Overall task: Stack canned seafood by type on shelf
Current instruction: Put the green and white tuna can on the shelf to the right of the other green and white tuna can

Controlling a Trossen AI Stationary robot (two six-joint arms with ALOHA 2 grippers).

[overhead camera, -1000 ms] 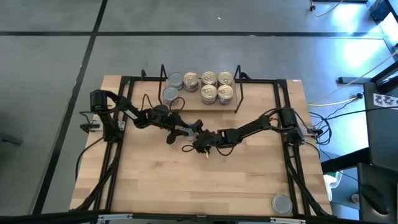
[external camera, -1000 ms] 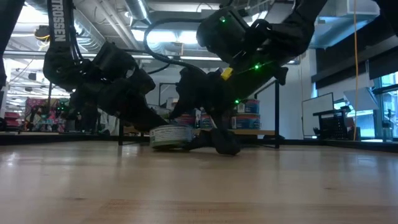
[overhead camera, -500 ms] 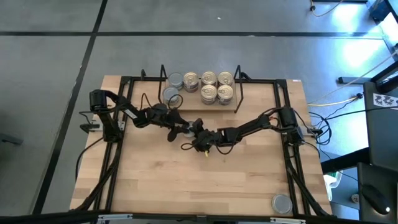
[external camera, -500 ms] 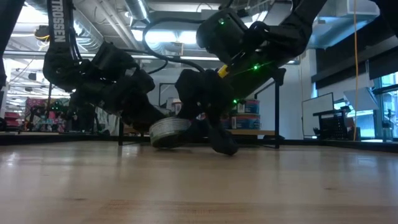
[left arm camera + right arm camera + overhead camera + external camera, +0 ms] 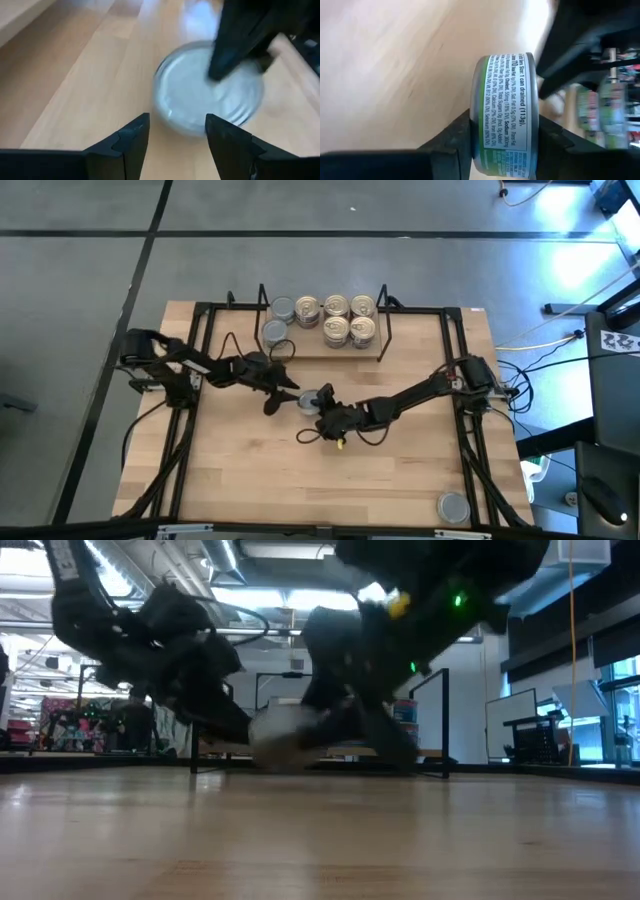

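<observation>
Right gripper [image 5: 322,406] clamped on short round grey-topped metal tin [image 5: 506,117], fingers across flat faces, mid-table, near side of wooden wire-ended shelf [image 5: 310,343]. Left gripper [image 5: 177,137] spread, empty, just left. Judged: tin rigid, dense, slick; rim-to-rim pinch steadier.

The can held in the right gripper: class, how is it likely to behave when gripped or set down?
The can looks like rigid metal, so it probably won't crush in the right gripper. Its smooth round wall may slip or roll if set on edge. Being short and wide, it should sit steadily when flat.
</observation>
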